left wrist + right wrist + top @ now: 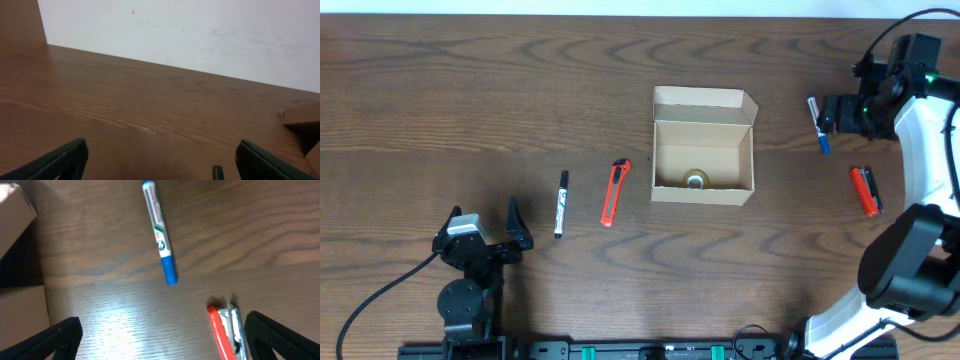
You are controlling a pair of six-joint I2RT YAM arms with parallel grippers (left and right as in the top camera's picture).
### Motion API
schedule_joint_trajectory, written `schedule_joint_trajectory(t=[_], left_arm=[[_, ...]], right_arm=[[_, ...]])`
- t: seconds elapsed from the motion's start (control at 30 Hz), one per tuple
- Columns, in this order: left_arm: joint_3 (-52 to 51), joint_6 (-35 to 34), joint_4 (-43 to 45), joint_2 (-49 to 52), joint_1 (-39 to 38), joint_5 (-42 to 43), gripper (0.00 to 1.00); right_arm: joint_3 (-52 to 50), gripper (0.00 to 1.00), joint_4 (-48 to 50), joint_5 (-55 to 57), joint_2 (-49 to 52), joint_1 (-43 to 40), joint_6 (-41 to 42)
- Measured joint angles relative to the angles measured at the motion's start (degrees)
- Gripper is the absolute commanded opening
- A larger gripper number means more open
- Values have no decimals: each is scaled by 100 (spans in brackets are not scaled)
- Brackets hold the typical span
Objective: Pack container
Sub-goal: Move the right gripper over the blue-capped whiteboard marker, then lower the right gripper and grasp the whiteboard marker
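The container (pixel 703 150), a tan cardboard box, stands open in the middle of the table with its flap lid up at the back. A small round roll (pixel 696 180) lies inside. My left gripper (pixel 485 217) is open at the front left, with nothing between its fingers (pixel 162 155). A black marker (pixel 561 203) lies just right of it, its tip (pixel 218 172) showing by the right finger. My right gripper (pixel 832 112) hangs open over the table (pixel 165 330) right of the box. A blue marker (pixel 159 230) lies ahead of it.
One red box cutter (pixel 614 192) lies between the black marker and the box. A red and black stapler lies at the right, close to my right gripper's right finger (pixel 225 330). The box corner (pixel 302 115) shows at right in the left wrist view.
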Motion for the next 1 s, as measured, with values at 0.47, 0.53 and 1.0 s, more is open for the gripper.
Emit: schedule_joint_trajectory(t=[0.47, 0.53, 1.0], left_arm=[[0, 0, 0, 0, 0, 0, 95], [0, 0, 0, 0, 0, 0, 95], [0, 0, 0, 0, 0, 0, 95]], right_arm=[[157, 99, -109, -271, 1274, 0, -15], [398, 98, -184, -280, 1283, 0, -17], [1781, 98, -592, -428, 2055, 0, -127]])
